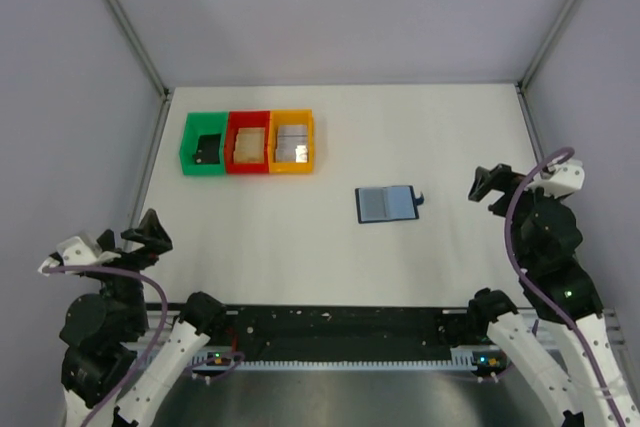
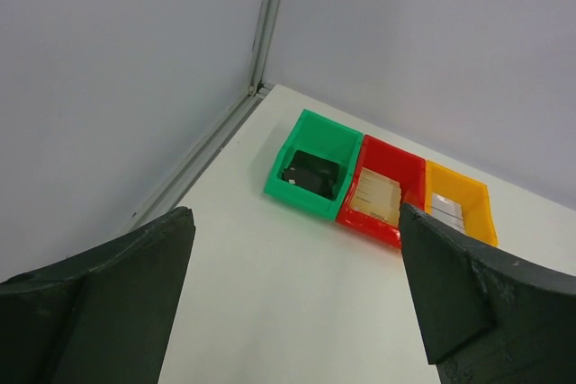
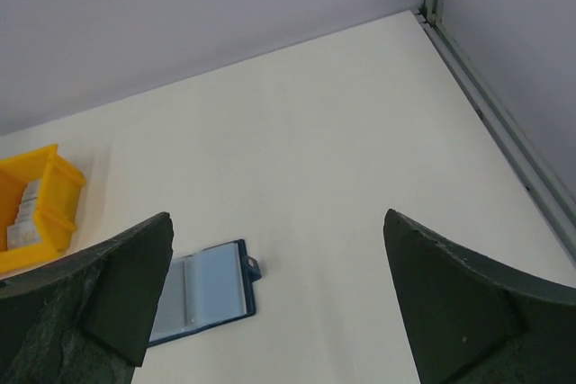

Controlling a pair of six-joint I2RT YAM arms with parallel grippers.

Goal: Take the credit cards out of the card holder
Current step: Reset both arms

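Observation:
The dark blue card holder (image 1: 386, 203) lies open and flat on the white table, its two grey-blue panels up and its small black tab on the right edge. It also shows in the right wrist view (image 3: 202, 290), partly behind my left finger. No loose credit card shows; any cards in its slots cannot be told apart. My right gripper (image 1: 487, 184) is open and empty, to the right of the holder. My left gripper (image 1: 145, 232) is open and empty at the table's near left, far from the holder.
Three small bins stand in a row at the back left: green (image 1: 203, 143), red (image 1: 248, 141) and orange (image 1: 291, 141), each holding something. They show in the left wrist view too, with the green bin (image 2: 310, 164) nearest. Grey walls enclose the table.

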